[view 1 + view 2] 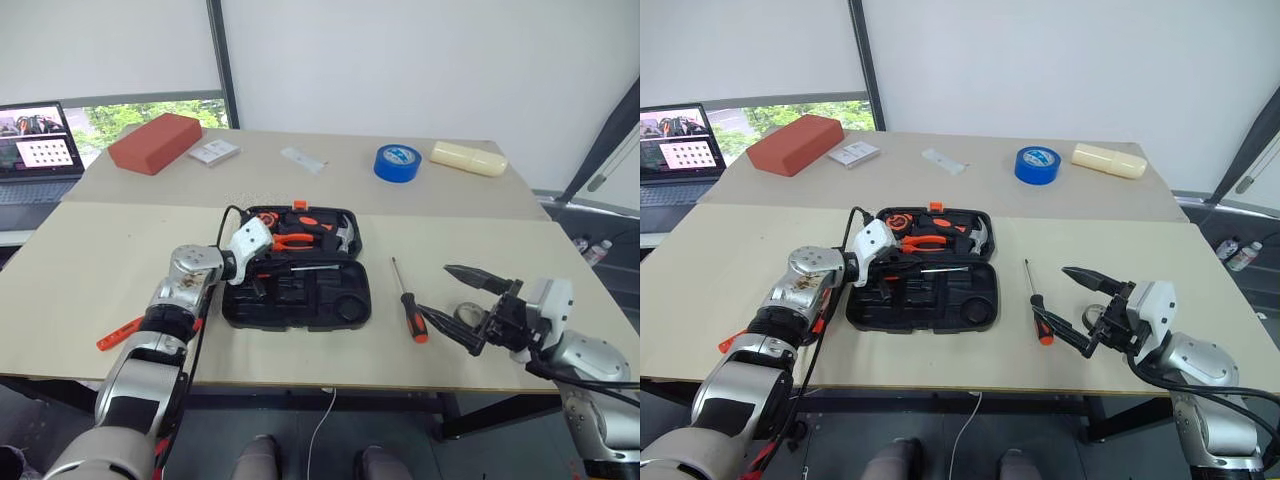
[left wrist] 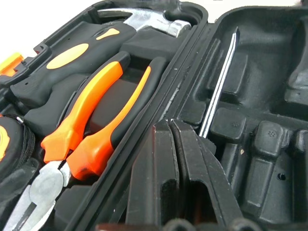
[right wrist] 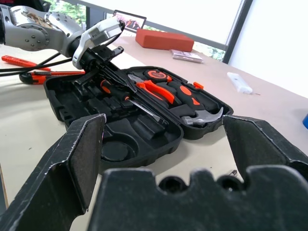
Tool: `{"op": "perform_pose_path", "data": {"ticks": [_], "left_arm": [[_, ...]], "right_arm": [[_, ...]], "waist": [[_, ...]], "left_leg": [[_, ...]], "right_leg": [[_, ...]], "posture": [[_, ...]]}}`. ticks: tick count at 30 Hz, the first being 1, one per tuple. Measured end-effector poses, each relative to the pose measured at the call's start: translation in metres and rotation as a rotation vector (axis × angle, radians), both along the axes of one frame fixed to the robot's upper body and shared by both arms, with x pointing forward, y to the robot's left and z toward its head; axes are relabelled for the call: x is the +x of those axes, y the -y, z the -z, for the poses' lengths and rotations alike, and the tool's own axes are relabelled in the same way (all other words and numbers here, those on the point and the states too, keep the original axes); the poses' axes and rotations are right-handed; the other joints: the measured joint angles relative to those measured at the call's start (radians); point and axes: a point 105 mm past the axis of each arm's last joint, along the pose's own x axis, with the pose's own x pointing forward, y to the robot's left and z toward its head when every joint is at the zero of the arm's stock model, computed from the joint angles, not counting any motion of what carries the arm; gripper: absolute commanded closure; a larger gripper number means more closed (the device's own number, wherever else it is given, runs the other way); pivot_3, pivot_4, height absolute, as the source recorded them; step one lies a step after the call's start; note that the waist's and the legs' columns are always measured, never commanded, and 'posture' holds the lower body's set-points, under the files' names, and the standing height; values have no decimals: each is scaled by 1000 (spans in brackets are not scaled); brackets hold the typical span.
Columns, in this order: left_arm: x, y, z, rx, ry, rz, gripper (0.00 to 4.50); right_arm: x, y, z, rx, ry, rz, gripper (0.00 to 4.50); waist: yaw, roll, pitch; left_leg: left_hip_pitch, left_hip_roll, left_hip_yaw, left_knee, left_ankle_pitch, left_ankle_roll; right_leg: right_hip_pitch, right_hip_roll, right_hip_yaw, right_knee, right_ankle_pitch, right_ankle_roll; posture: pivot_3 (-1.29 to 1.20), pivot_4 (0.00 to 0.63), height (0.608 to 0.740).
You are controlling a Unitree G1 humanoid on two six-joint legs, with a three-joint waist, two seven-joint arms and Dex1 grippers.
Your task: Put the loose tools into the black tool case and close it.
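The black tool case (image 1: 345, 310) lies open at the table's middle. Its far half holds pliers (image 2: 96, 120), a hammer (image 2: 144, 19) and a tape measure. A short screwdriver (image 3: 126, 98) lies in the near half, its steel shaft (image 2: 219, 82) running along a slot. My left gripper (image 2: 173, 127) is shut over that screwdriver's handle end, its fingers pressed together; whether they touch it I cannot tell. A long screwdriver (image 1: 408, 300) lies loose on the table right of the case. My right gripper (image 1: 434, 288) hovers open just beside it, holding nothing. Orange tools (image 1: 120, 333) lie left of my left arm.
A red block (image 1: 155, 142), a white card (image 1: 213, 152), a small white piece (image 1: 303, 159), a blue tape roll (image 1: 398, 162) and a cream block (image 1: 468, 157) sit along the far side. A laptop (image 1: 38, 140) stands at the far left.
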Motion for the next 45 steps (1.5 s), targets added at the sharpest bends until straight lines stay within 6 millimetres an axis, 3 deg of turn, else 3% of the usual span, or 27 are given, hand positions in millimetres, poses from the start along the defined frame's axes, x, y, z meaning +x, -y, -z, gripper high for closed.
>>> {"op": "perform_pose_path", "data": {"ticks": [13, 16, 19, 22, 25, 31, 33, 35, 38, 41, 45], "left_arm": [[-6, -10, 1, 9, 47, -11, 4379], [-18, -13, -3, -164, 49, 16, 3268], [-37, -25, -25, -313, 103, 89, 2306], [-61, -54, -46, -326, 177, 96, 1200], [-94, -72, -39, -299, 140, 93, 92], [-172, -103, 2, -243, 3, 65, 92], [-187, -120, 3, -239, 16, -10, 92], [-200, -125, 1, -253, 22, -43, 92], [-209, -121, 0, -284, 21, -52, 92], [-206, -110, -10, -332, 47, -29, 92], [-203, -95, -18, -355, 61, 10, 92]], "right_arm": [[6, -3, 9, -7, -57, 51, 0], [8, 0, 7, 37, -69, 75, 0], [4, 9, 7, 49, -104, 98, 0], [-5, 17, 13, 46, -141, 141, 0], [-10, 33, 26, 17, -210, 275, 0], [-40, 60, 68, -111, -418, 455, 0], [-46, 64, 72, -114, -458, 476, 0], [-39, 57, 63, -106, -449, 457, 0], [-25, 40, 47, -98, -429, 415, 0], [-2, 11, 32, -113, -440, 349, 0], [13, -17, 32, -177, -514, 303, 0]], "waist": [[-9, 6, -4], [-10, 5, -3], [-9, 5, -3], [-11, 5, -3], [-12, 5, -3], [-9, 5, -3], [-6, 5, -3], [-11, 6, -3], [-23, 5, -3], [-26, 5, -3], [-21, 5, -3]], "left_leg": [[1, 0, 0, -1, -1, 1], [-2, 1, 0, -2, -1, 1], [-7, 1, 0, -2, 0, 1], [-5, 2, 1, -4, 0, 1], [-4, 2, 1, -5, 0, 1], [-3, 5, 4, -6, -5, -6], [0, 6, 5, -6, -6, -8], [0, 7, 6, -7, -7, -9], [0, 7, 8, -7, -7, -9], [0, 7, 8, -7, -7, -9], [-1, 6, 10, -8, -6, -9]], "right_leg": [[0, 0, 0, 0, -1, -1], [-4, 0, 0, 0, 1, -4], [-8, 1, 0, 1, 3, -8], [-8, 1, 2, 0, 3, -8], [-8, 1, 2, 0, 2, -9], [-10, 0, 1, -1, -5, -15], [-12, 0, -1, -2, -5, -15], [-13, -2, -1, -4, -5, -15], [-13, -4, -1, -4, -5, -15], [-14, -4, -2, -5, -5, -15], [-14, -4, -2, -5, -4, -16]], "posture": [[0, 150, 740], [0, 150, 740], [0, 150, 740], [0, 150, 740], [0, 150, 740], [0, 150, 740], [0, 150, 740], [0, 150, 740], [0, 150, 740], [0, 150, 740], [0, 150, 740]]}}
